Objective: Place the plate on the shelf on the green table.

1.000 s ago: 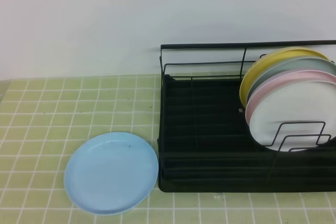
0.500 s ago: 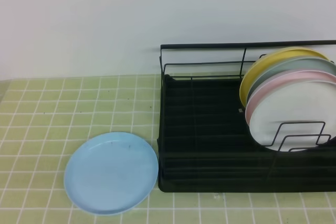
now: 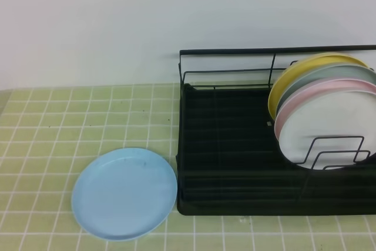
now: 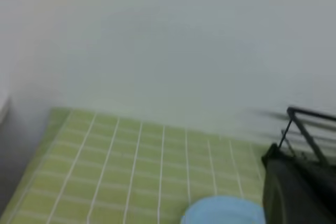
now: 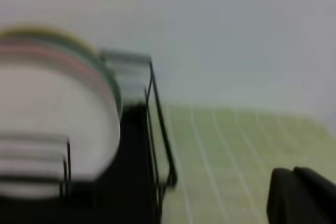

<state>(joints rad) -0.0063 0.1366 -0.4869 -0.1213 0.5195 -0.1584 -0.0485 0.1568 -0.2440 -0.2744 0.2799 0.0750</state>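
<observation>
Plate (image 3: 124,194) lies flat beside shelf (image 3: 235,145), apart from both closed, empty end effectors.

Blue plate (image 4: 223,211) edge on green tile table (image 4: 121,166), just beside black shelf (image 4: 299,177) at rt

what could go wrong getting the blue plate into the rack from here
The plate lies flat on the green table, rim nearly touching the shelf, so a claw may struggle to get under its edge and could push it against the rack. The white plate and others fill the right end; a swinging plate might knock them.
</observation>
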